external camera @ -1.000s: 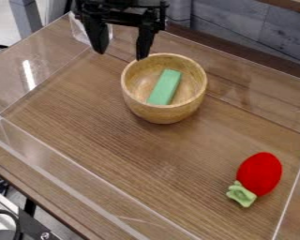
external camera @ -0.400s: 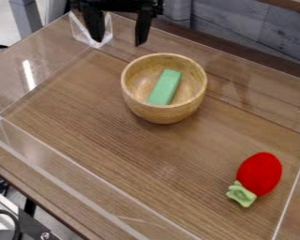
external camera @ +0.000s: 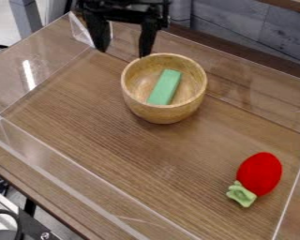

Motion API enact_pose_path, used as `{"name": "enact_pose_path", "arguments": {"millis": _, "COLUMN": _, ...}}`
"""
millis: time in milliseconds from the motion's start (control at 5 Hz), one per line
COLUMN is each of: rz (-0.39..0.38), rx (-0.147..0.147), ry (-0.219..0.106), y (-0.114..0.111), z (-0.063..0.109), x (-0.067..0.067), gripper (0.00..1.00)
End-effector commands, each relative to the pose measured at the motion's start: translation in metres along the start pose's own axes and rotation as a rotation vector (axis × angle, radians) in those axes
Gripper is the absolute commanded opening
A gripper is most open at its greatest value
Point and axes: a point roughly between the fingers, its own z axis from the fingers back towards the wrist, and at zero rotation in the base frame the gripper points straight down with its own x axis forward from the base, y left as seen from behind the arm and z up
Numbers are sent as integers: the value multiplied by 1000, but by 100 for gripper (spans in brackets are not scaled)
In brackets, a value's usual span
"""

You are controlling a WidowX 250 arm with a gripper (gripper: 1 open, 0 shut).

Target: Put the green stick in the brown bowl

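Woodgrain desk (external camera: 102, 141) fills my view inside a clear-walled tray, and nearest to me at the right sits a red round toy (external camera: 258, 173) with a small green leafy stem, well apart from anything I care about. I leave it alone.

Further in, the brown bowl (external camera: 164, 111) stands upright near the middle of the desk. The green stick (external camera: 164, 87) lies flat on the bowl's pale floor, fully inside the rim, angled slightly toward the far side. By my reading the placing is done; nothing is left to carry.

Beyond the bowl, at the far edge, the gripper (external camera: 124, 39) hangs above the desk, pointing down, its jaws spread apart with nothing between them. The dark fingers (external camera: 101, 37) look clear of the rim.

What I judge remains is only a clean retreat. To do that well I would keep the jaws wide, lift straight up before any sideways travel, and avoid sweeping low across the bowl, since a nudge on the thick wall could tip it or jolt the stick out.
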Motion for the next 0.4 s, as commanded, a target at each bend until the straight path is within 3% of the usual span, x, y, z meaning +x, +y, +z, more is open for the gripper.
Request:
{"name": "enact_pose_path", "arguments": {"millis": 0, "rz": 6, "rx": -3, "ry": -52, "y": 0, "z": 13, "x": -4, "gripper": 100}}
{"name": "enact_pose_path", "arguments": {"millis": 200, "rz": 37, "rx": 2, "ry": -65, "y": 7, "z": 14, "x": 7, "gripper": 100}}
